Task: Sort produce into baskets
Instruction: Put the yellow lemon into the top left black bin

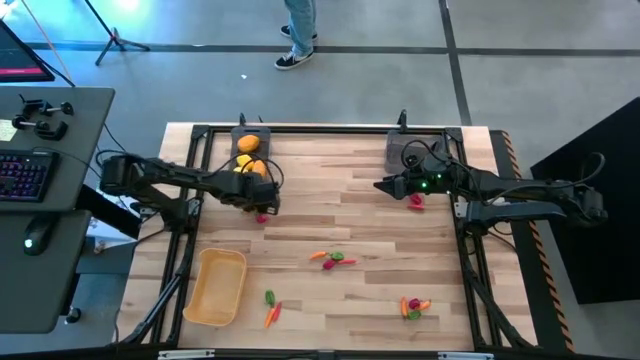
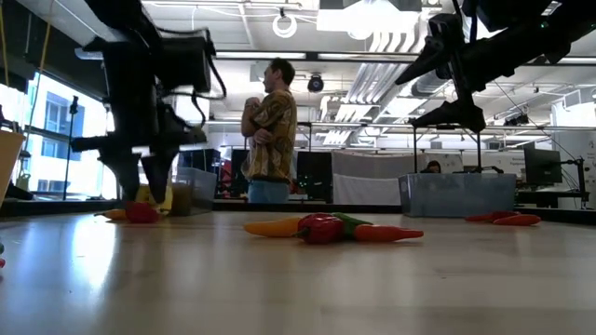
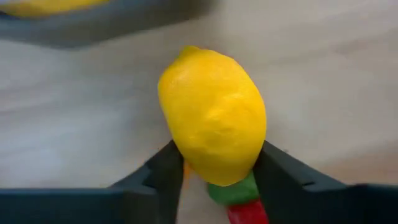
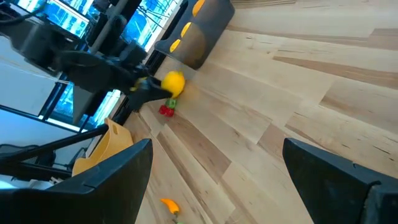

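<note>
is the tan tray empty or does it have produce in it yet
Empty. In the high view the tan tray shows only its bare floor; the nearest produce, a green piece, lies on the table beside it.

Overhead camera stares straight down on the whole table point(image 1: 350, 215). Low one sits at tabletop height, looking level into the room. Left wrist camera is tight on a lemon point(image 3: 213, 115) (fills the middle of the frame); right wrist camera catches that same lemon point(image 4: 173, 83) from across the table.
</note>
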Controlling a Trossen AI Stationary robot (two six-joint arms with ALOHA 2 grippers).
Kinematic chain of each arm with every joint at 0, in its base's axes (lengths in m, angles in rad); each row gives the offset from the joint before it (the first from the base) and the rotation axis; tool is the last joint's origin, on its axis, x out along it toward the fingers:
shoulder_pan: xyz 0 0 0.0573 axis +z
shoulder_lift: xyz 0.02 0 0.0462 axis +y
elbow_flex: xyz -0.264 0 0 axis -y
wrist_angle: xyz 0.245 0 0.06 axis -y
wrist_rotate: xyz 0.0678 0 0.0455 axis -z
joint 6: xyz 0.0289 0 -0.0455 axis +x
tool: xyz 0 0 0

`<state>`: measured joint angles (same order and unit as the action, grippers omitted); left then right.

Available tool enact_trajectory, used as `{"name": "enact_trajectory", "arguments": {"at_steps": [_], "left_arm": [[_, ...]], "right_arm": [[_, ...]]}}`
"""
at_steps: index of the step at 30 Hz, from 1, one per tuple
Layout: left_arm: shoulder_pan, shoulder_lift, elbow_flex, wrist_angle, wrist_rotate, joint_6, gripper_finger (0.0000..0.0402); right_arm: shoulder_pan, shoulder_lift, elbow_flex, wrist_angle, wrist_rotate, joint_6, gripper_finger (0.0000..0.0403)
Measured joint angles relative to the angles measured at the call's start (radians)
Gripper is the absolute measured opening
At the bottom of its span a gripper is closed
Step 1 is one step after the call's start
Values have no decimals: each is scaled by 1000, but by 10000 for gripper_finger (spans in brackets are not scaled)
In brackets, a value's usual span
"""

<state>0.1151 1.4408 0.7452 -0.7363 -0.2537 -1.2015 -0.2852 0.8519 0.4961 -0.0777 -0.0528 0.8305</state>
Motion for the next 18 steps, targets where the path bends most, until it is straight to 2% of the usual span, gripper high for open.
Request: {"name": "enact_trajectory", "arguments": {"at_steps": [3, 5, 10, 12, 14, 18], "left_arm": [[-32, -109, 11, -3, 12, -3, 103], [-53, -196, 44, 4, -13, 10, 95], [-60, -366, 162, 26, -201, 128, 112], [-20, -395, 214, 13, -267, 205, 116], [58, -396, 255, -45, -278, 268, 115], [258, -347, 275, -144, -160, 346, 113]], "right_arm": [[0, 0, 0, 0, 0, -1, 350], [0, 0, 0, 0, 0, -4, 350], [0, 0, 0, -1, 41, -25, 350], [0, 0, 0, -1, 66, -22, 350], [0, 0, 0, -1, 71, -20, 350], [0, 0, 0, 0, 68, 0, 350]]}}
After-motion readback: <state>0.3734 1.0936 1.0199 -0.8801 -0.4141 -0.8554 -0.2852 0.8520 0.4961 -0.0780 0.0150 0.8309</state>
